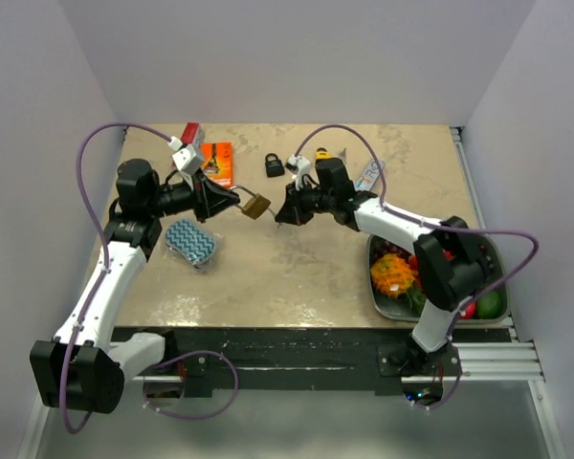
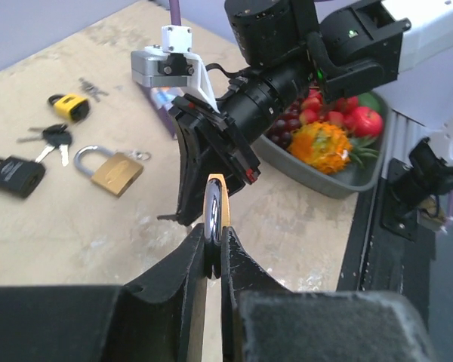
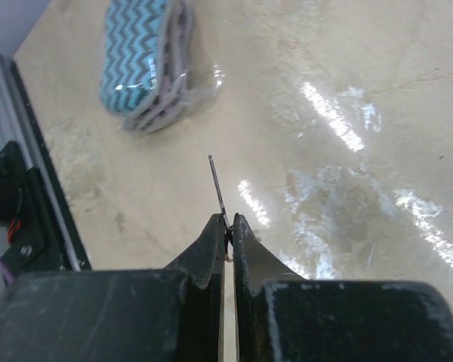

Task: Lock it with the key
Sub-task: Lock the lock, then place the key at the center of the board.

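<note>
Above the worktop (image 1: 306,268), left end effector (image 2: 214,245) is pinching the brass padlock (image 1: 255,206), right end effector (image 3: 225,222) the key (image 3: 217,182); a misaligned push is probably going to twist it loose.

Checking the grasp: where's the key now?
Top view centre: the key sits pinched in the jaws of the right gripper, just right of the brass padlock the left gripper holds.

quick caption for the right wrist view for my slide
Right tool shut on a thin key, blade pointing out over the table, teal zigzag pouch beyond
</note>
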Controlling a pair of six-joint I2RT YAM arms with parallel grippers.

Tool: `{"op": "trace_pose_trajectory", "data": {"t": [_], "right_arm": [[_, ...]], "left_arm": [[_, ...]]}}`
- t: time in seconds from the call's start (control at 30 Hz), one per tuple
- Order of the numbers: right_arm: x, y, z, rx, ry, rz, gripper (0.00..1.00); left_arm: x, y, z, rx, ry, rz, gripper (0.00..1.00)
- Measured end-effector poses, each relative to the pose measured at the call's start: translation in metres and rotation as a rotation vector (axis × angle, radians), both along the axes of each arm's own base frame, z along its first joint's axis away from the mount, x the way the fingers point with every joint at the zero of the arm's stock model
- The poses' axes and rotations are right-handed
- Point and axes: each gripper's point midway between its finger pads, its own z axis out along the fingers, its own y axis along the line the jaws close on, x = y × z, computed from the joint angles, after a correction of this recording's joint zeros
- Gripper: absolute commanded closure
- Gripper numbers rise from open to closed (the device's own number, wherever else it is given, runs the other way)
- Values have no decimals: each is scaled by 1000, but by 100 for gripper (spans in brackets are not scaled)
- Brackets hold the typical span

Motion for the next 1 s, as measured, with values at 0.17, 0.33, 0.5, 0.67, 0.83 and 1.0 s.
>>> {"op": "trace_pose_trajectory", "data": {"t": [0.17, 0.33, 0.5, 0.67, 0.83, 1.0], "right_arm": [[32, 12, -32, -43, 46, -89, 100], [56, 23, -70, -79, 92, -120, 100], [72, 29, -100, -112, 120, -145, 100], [95, 34, -107, -127, 93, -188, 100], [126, 36, -101, -131, 37, -240, 100], [150, 31, -99, -151, -10, -280, 100]], "left_arm": [[7, 10, -16, 13, 34, 112, 100], [6, 17, -26, 21, 56, 179, 100], [4, 21, -30, 27, 56, 211, 100], [4, 22, -34, 33, 73, 223, 100], [5, 23, -35, 36, 77, 230, 100], [3, 24, -40, 47, 92, 230, 100]]}}
